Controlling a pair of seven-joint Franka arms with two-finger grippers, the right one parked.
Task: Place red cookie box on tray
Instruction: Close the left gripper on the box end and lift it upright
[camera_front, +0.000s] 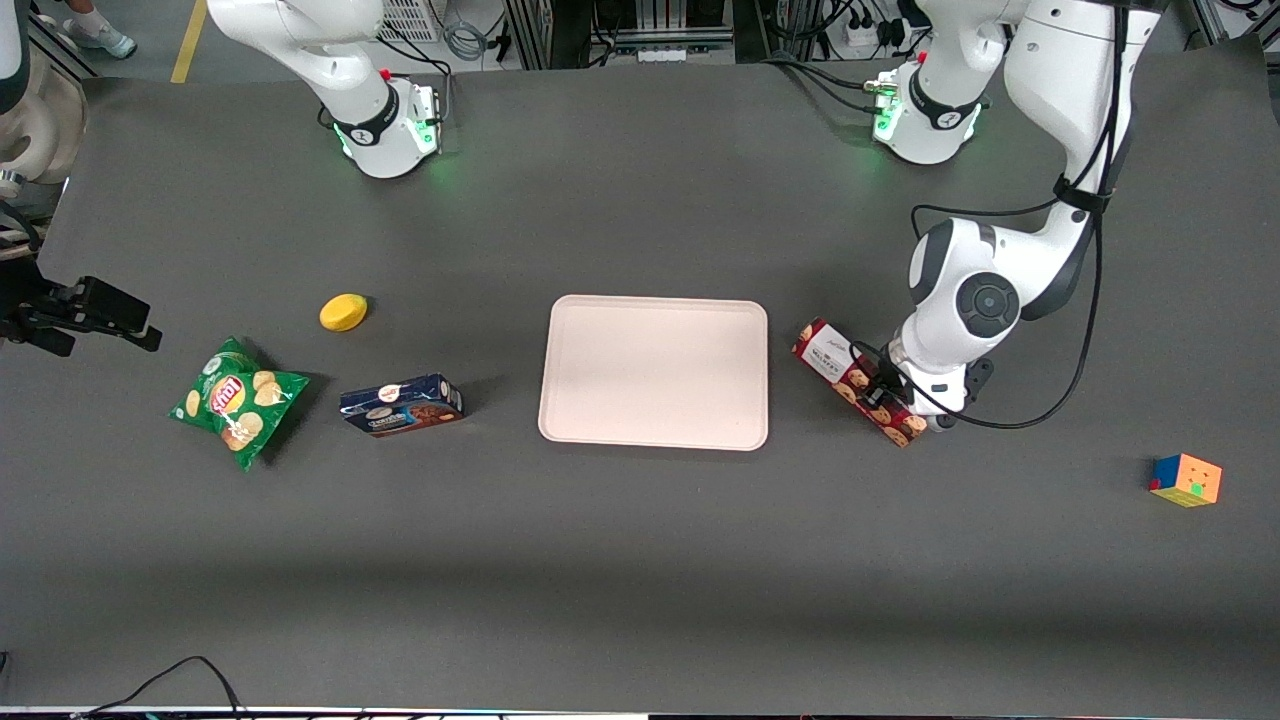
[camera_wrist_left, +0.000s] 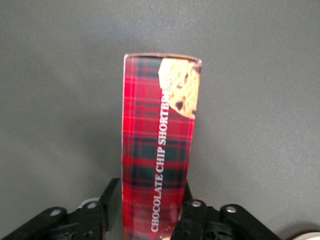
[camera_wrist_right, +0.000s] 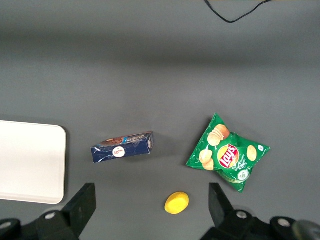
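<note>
So in the front view the red cookie box is lying on the dark grey desk just beside the tray, on the working arm's side of it, angled diagonally with its white-label end pointing toward the tray and not touching it. The left arm's end effector is down on the box's other end, roughly where the cookie pictures are. The tray has nothing on it. Toward the parked arm's end of the desk there's a dark-blue cookie box, a green chips bag and a small yellow thing a bit farther from the camera than those two. A colourful puzzle cube sits way out at the working arm's end. In the left wrist view the plaid box runs straight out from the end effector, and the two black fingers sit either side of it, still closing, so it's not clamped on the carton yet, with "CHOCOLATE CHIP SHORTBREAD" readable along it. In the right wrist view you get the tray's edge, the blue box, the chips and the yellow thing.
</note>
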